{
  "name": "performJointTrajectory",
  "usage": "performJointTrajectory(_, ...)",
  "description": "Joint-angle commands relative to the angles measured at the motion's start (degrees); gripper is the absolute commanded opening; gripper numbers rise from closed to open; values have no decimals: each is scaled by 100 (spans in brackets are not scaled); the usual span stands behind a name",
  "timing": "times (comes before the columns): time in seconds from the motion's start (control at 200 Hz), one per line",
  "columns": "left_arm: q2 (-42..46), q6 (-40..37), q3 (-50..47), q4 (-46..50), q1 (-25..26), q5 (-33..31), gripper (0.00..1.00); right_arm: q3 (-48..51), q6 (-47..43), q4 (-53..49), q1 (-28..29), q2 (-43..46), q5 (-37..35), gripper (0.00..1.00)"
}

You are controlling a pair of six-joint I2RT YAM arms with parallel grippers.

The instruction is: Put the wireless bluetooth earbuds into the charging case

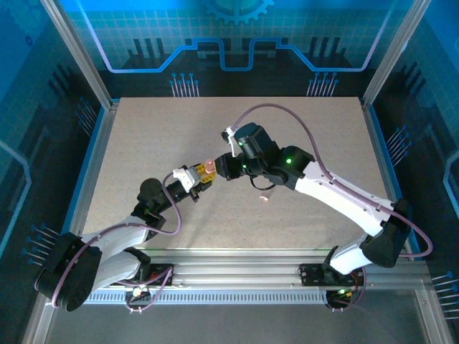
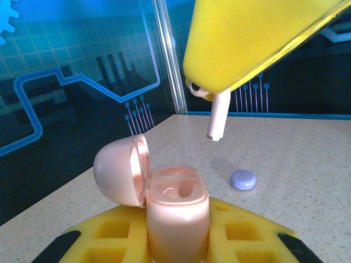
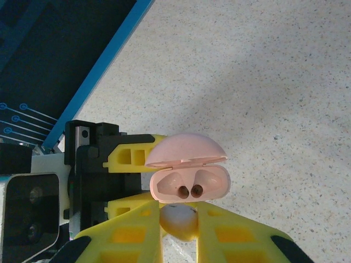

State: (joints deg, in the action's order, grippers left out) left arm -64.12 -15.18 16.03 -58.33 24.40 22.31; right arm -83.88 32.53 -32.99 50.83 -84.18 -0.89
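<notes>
My left gripper (image 1: 201, 175) is shut on the pale pink charging case (image 2: 176, 211), holding it upright with its domed lid (image 2: 118, 170) swung open to the left. From the right wrist view, both sockets of the case (image 3: 189, 183) look empty. My right gripper (image 3: 179, 211) is shut on a pale pink earbud (image 3: 178, 224) just in front of the case's mouth. In the left wrist view, that earbud's stem (image 2: 216, 118) hangs down from the right gripper's yellow finger (image 2: 258, 38), above the case and slightly right of it, with a clear gap between them.
A small round lilac case (image 2: 243, 179) lies shut on the speckled table beyond the pink case. A tiny object (image 1: 263, 197) lies on the table under the right arm. Blue-trimmed walls (image 1: 97, 129) border the table on the left, back and right.
</notes>
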Motion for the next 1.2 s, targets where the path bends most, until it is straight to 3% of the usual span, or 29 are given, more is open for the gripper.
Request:
performJointTrajectory(0.0, -13, -62, 147, -175, 21, -22, 22, 126, 31, 324, -33, 122, 195, 19)
performJointTrajectory(1.196, 144, 16, 129, -298, 18, 116, 22, 214, 94, 628, -124, -212, 426, 20)
